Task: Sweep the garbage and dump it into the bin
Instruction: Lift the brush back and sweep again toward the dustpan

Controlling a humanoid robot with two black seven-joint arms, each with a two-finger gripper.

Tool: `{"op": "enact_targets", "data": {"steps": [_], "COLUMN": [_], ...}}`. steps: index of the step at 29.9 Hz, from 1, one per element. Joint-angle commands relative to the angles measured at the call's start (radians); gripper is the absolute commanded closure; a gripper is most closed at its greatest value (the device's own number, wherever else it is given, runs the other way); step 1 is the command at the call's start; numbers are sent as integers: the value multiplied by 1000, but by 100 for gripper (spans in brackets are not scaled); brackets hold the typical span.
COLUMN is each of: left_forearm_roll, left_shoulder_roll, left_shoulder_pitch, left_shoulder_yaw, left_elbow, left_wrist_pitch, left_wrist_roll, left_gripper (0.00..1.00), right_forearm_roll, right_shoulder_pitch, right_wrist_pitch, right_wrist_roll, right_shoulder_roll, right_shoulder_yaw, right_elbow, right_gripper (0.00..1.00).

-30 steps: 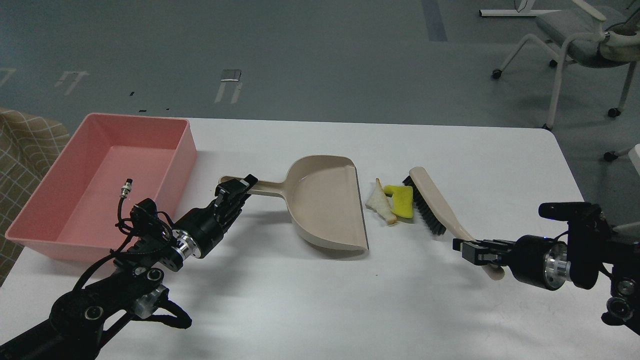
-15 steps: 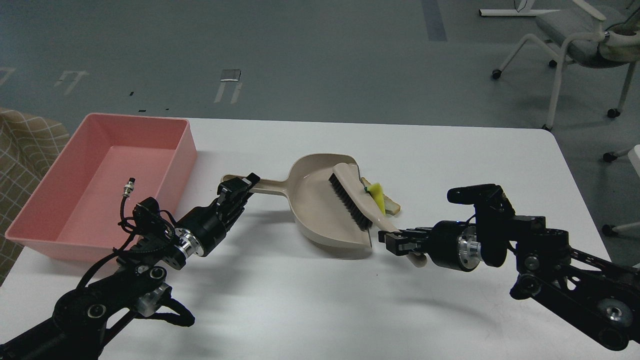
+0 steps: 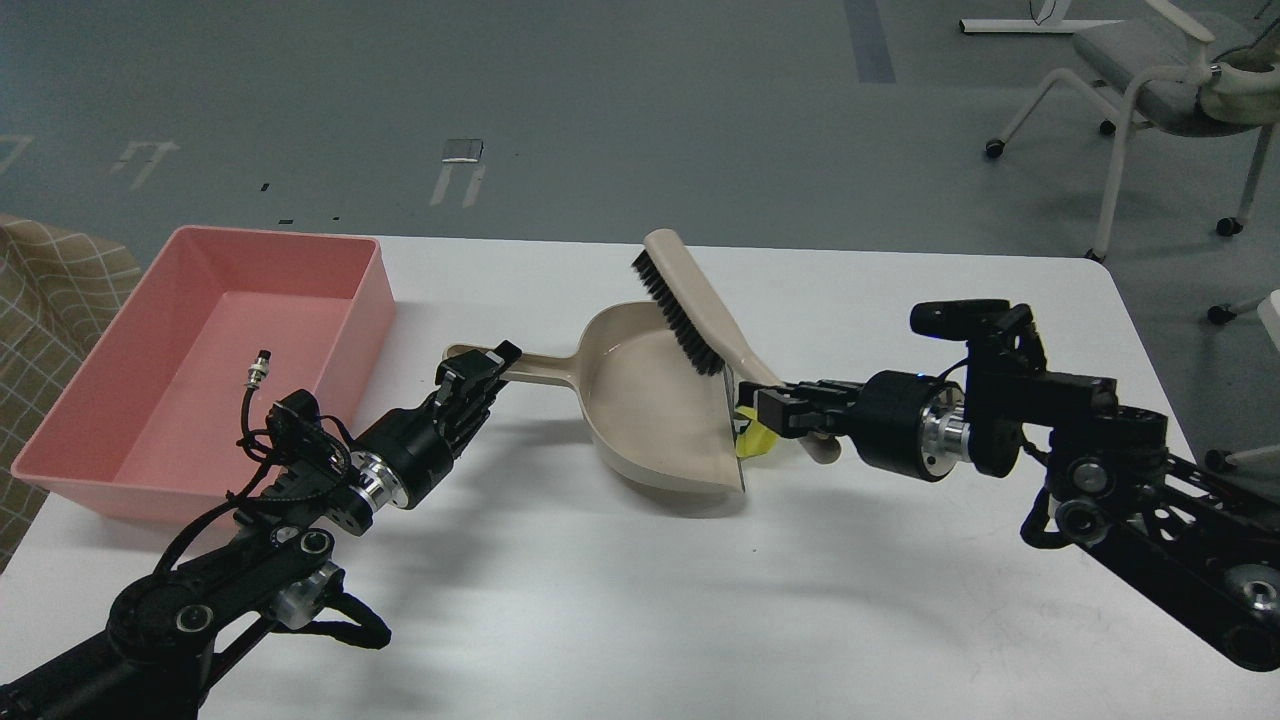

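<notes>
The beige dustpan point(image 3: 650, 420) lies mid-table with its mouth to the right. My left gripper point(image 3: 482, 372) is shut on the end of its long handle. My right gripper point(image 3: 775, 408) is shut on the handle of the beige brush point(image 3: 700, 305). The brush is tilted up, and its black bristles hang over the pan's right edge. The yellow sponge piece point(image 3: 752, 441) peeks out at the pan's lip, under my right gripper. The bread slice is hidden. The pink bin point(image 3: 365, 300) stands empty at the table's left.
A grey office chair point(image 3: 1160, 80) stands on the floor at the back right. A beige chequered cloth point(image 3: 50, 300) is beyond the table's left edge. My right arm point(image 3: 1100, 470) stretches over the table's right side.
My right gripper swept the brush left to the dustpan's mouth, pushing the scraps to its lip, then raised the brush head. The bread has dropped from sight. The left gripper stayed on the handle.
</notes>
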State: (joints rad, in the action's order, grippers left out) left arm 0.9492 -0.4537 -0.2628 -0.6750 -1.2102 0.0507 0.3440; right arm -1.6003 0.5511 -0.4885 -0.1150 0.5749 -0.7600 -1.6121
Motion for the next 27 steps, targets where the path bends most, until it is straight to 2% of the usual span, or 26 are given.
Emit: {"op": "enact_targets", "data": {"steps": [1,5,27], "left_forearm_roll": [-1,0,2], "left_shoulder_roll": [3,-8,-29], "left_shoulder_pitch": [1,-1,-21], "left_shoulder_yaw": [0,5,6], "left_elbow": [0,15,38], "left_wrist_pitch": [3,11,11], "left_wrist_roll": [-2,-3,-3], "left_gripper": [100,100,100], "right_forearm_roll": [17,17,19], "right_shoulder_pitch": [-23,-85,-181], "right_wrist_pitch": [0,0,0], "right_wrist_roll": [3,5,3], "right_shoulder_roll": [78,105,128], "right_shoulder_yaw": [-7,-18,-9], "right_elbow": [3,1,78], "right_gripper": [100,100,100]}}
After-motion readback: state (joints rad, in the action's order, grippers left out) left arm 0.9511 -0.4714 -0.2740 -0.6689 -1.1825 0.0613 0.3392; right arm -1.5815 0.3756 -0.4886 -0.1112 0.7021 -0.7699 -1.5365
